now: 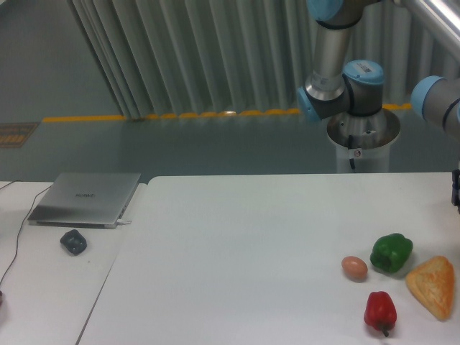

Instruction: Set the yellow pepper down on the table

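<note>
Gripper point(456, 190) shows only as a dark sliver at the right frame edge; whether its jaws are spread or pressed together cannot be told.
No yellow pepper shows on the large plain white tabletop point(251, 244), where a glossy green pepper point(391, 252), brown egg point(354, 267), glossy red pepper point(380, 311) and triangular toasted bread slice point(433, 286) cluster near the right front.

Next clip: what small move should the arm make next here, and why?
Probably swing the end effector rightward, out of the frame. Only a dark sliver of it shows at the right edge, so its jaws and any load are hidden; no yellow pepper is visible. The green pepper, red pepper, egg and bread crowd the right front.
</note>
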Robot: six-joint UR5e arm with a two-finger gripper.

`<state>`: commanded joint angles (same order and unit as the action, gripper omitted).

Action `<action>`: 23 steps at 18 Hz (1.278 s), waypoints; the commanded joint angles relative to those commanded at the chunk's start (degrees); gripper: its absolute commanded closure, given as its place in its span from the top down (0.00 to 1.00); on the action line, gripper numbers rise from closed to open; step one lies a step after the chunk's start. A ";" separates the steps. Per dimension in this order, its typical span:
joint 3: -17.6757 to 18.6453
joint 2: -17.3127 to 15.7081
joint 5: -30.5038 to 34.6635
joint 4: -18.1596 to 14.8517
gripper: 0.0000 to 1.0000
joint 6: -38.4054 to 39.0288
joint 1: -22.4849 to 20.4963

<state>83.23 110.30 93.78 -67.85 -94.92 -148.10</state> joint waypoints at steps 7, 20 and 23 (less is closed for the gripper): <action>-0.26 0.44 -0.53 0.35 1.00 1.49 -4.12; -1.76 3.95 -5.70 0.35 1.00 6.85 -18.97; -1.84 4.92 -6.15 0.35 1.00 7.12 -20.47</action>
<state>81.39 115.22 87.63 -67.50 -87.80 -168.57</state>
